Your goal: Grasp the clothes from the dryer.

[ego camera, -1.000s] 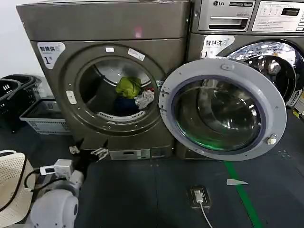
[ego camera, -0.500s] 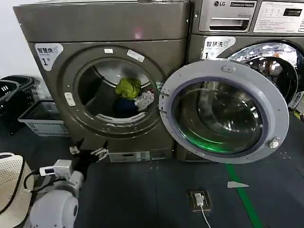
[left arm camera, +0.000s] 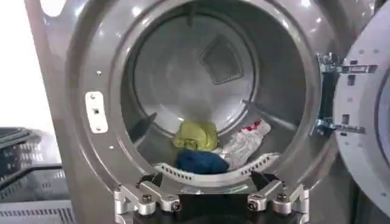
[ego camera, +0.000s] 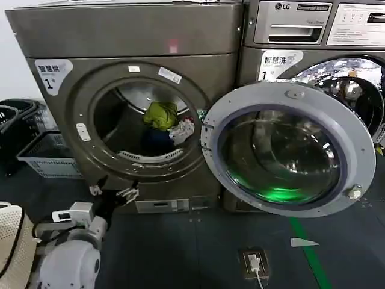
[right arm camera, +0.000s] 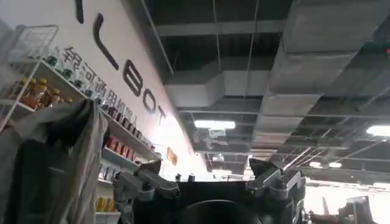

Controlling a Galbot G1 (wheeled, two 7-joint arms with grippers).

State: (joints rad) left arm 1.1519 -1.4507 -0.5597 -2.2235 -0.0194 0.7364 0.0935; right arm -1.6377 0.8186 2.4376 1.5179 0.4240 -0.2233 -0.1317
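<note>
Head view: we see the dryer (ego camera: 138,114) with its door (ego camera: 289,150) swung wide, clothes (ego camera: 165,123) heaped low in the drum. Left claw (ego camera: 113,192) wide, below the opening, likely lining up. Left wrist: clothes (left arm camera: 210,149) straight ahead. Right wrist: right claw (right arm camera: 210,185) wide, aimed at the ceiling.

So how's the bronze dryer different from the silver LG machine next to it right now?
The dryer has its door swung wide open; the LG machine looks shut. The dryer holds clothes; the LG's porthole shows dark, shiny glass. Dryer is bronze-grey, LG silver. Both are front-loaders with white stickers.
</note>
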